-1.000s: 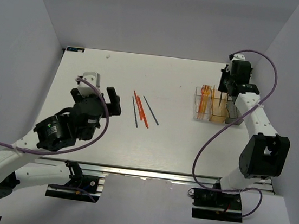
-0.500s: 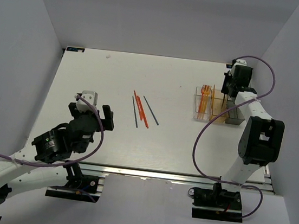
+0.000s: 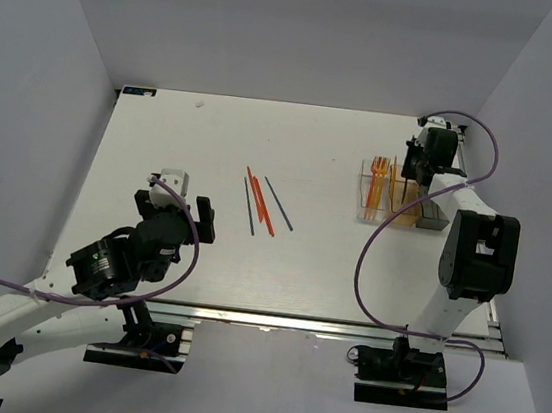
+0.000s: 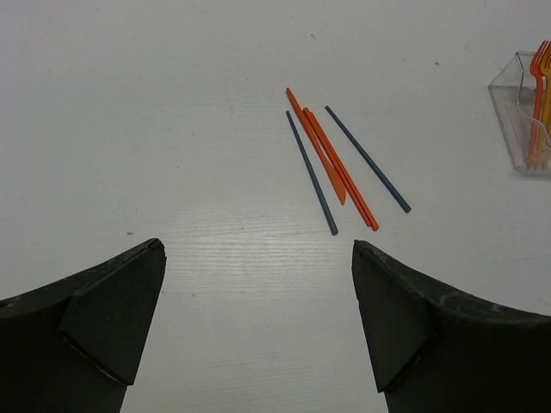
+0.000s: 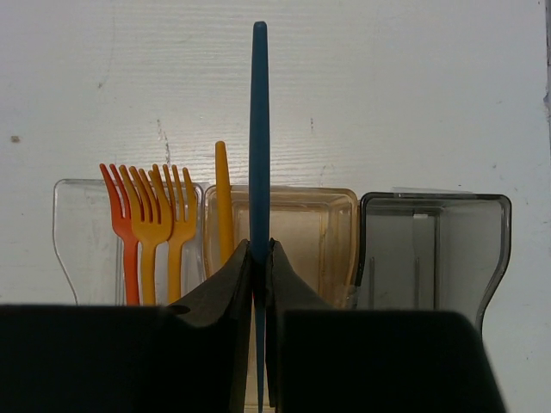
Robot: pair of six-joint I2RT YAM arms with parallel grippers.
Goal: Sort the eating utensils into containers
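Note:
Two dark blue sticks (image 4: 312, 172) (image 4: 368, 159) and orange knives (image 4: 331, 168) lie together mid-table (image 3: 261, 203). The containers stand in a row at the right: clear (image 5: 77, 232), amber (image 5: 323, 206), smoky grey (image 5: 430, 249). Orange and yellow forks (image 5: 151, 228) stand in the clear one (image 3: 363, 205), and an orange knife (image 5: 223, 198) in the amber one. My right gripper (image 5: 259, 254) (image 3: 422, 169) is shut on a dark blue utensil (image 5: 259, 129), held lengthwise over the amber bin. My left gripper (image 4: 256, 249) (image 3: 176, 216) is open and holds nothing, short of the loose pieces.
The purple cable (image 3: 383, 240) of the right arm loops over the table in front of the bins. The grey bin (image 3: 435, 224) looks to hold nothing. White walls close the table in on three sides.
My left gripper has drawn back toward the near edge, away from the loose utensils. The right arm has folded in closer to the bins, still holding the blue utensil.

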